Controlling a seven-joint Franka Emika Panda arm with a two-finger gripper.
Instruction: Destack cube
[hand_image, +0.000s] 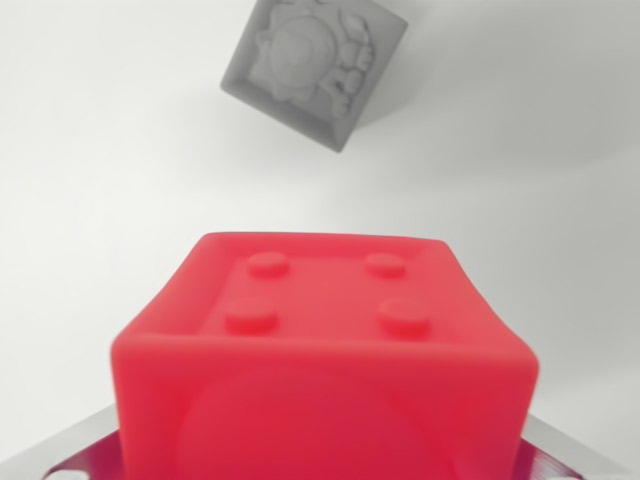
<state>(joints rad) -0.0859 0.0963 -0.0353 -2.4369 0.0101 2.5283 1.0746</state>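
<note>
You see a red cube (325, 350) right up close, filling the low middle of the wrist view. It sits just under the camera, so it lies right at the gripper, much nearer than anything else. Its top face has four round studs, and that face tips away from you toward the far side of the table (100, 180). It looks the same length on every side, so no side is the long one.

You cannot see the fingers. At the two low corners of the view there are bits of shiny metal (70, 450), one on each side of the red cube. They may be part of the gripper, but you cannot be sure. But the gripper is pinching the red cube.

A grey cube (312, 68) is well apart from the red one, up near the far edge of the view. It has a bumpy picture carved on its top and it is turned so a corner points your way. It sits alone on the white table, with nothing on top of it.

My guess is that the red cube is the one to move, since it is right at the gripper. The grey cube lies straight ahead and a bit to the wrist view's left of the middle
</note>
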